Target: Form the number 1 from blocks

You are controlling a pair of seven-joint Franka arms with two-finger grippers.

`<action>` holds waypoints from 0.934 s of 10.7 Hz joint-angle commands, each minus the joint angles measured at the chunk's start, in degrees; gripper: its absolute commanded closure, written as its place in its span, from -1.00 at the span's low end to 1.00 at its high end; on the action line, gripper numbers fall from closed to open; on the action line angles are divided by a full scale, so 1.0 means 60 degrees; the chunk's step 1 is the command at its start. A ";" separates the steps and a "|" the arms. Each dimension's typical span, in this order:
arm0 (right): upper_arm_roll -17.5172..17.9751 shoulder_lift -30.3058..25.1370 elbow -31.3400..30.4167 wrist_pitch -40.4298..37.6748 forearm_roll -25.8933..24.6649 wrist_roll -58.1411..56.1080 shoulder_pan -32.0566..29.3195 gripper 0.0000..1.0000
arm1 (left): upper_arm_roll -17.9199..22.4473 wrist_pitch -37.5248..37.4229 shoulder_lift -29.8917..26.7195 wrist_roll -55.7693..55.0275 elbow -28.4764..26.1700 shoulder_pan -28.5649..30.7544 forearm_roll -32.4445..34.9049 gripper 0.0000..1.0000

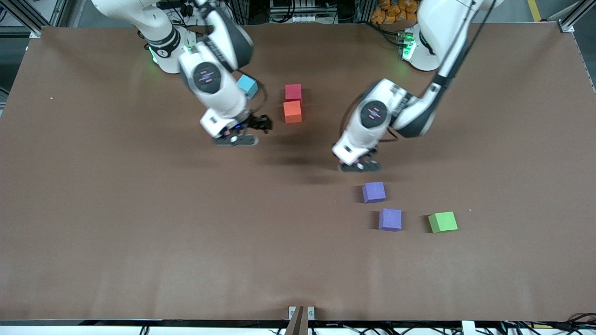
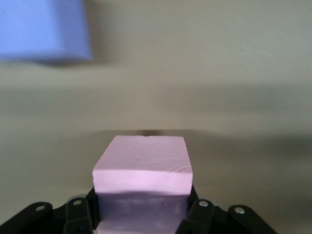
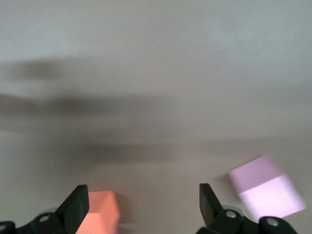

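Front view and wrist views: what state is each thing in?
Left tool: shut on pink block, over table.
Right tool: open, empty, near orange block.
Orange block: on table, free.
Red block: on table, beside orange block.
Purple blocks: on table, apart, free.
Green block: on table, free.
Blue block: on table, partly hidden.

A robotics lab: aluminium framing (image 1: 28, 18) and cables (image 1: 298, 14) behind the table (image 1: 139, 232).

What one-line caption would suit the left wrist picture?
Left gripper shut on a pink block above the brown table, a purple block lying ahead.
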 commanded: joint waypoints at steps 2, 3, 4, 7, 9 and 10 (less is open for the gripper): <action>0.0150 -0.0269 -0.0434 -0.0526 0.0028 -0.2996 -0.1544 -1.00 | -0.0546 -0.0044 -0.0071 -0.1472 0.0378 -0.0585 0.0174 1.00; 0.0150 -0.0255 -0.0638 -0.0527 0.0028 -0.3700 -0.1912 -1.00 | -0.0547 -0.0045 0.0031 -0.1518 0.0584 -0.0790 0.0145 1.00; 0.0150 -0.0226 -0.0930 -0.0454 0.0043 -0.4649 -0.2031 -1.00 | -0.0532 -0.0030 0.0264 -0.1533 0.0890 -0.0893 0.0116 1.00; 0.0150 -0.0153 -0.1590 -0.0439 0.0057 -0.6034 -0.2559 -1.00 | -0.0445 -0.0030 0.1070 -0.1956 0.1697 -0.1726 0.0071 1.00; 0.0150 -0.0021 -0.1854 -0.0410 0.0174 -0.6575 -0.2603 -1.00 | -0.0430 -0.0030 0.1393 -0.2002 0.1961 -0.2050 0.0115 1.00; 0.0150 -0.0006 -0.1957 -0.0395 0.0378 -0.6708 -0.2589 -1.00 | -0.0430 -0.0015 0.1481 -0.1929 0.2006 -0.2153 0.0144 1.00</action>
